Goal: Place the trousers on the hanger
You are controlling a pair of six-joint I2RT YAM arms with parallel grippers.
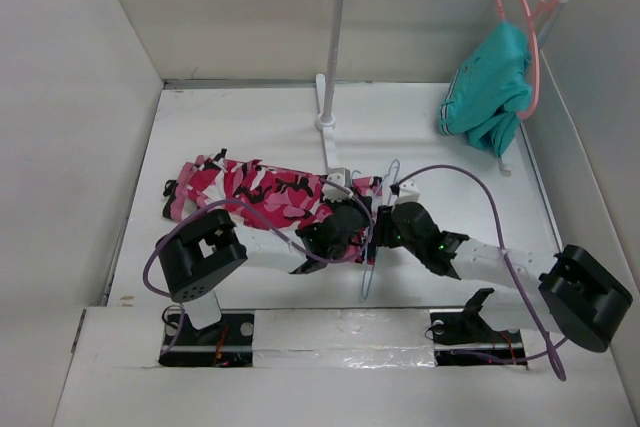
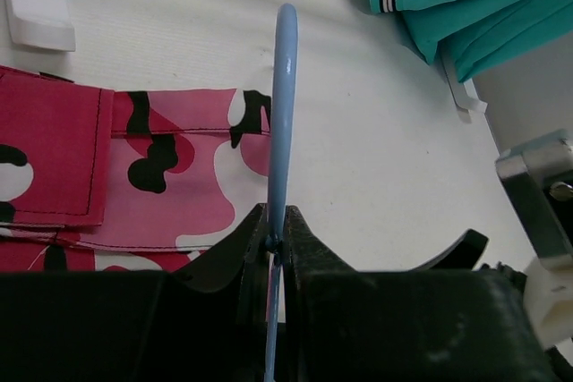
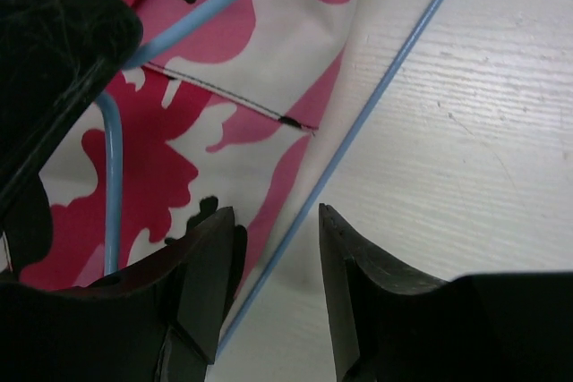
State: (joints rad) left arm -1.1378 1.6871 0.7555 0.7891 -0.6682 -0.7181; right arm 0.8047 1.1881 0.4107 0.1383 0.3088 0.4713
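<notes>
Lying flat on the white table point(image 1: 250, 117), the trousers point(image 1: 260, 192) stretch left to right in the top view, with one end by the left wall and the other ending between the two grippers. Their hot-pink, white and black print shows a stitched seam in the right wrist view.

The hanger point(image 2: 284, 114) sits at that right-hand end of the trousers. Its thin outline runs roughly from the near edge toward the rack point(image 1: 335, 67), crosswise to the trousers' length.

The left gripper point(image 2: 276, 221) is clenched on the hanger, which rises edge-on from between its fingertips. The right gripper point(image 3: 273, 239) is spread, its fingers straddling one slim blue bar that runs diagonally along the trousers' edge – whether either finger touches the bar I cannot tell.

Well apart, a teal garment point(image 1: 490, 87) with a striped band hangs from a coral-pink hanger point(image 1: 535, 57) on the rack's rail.
</notes>
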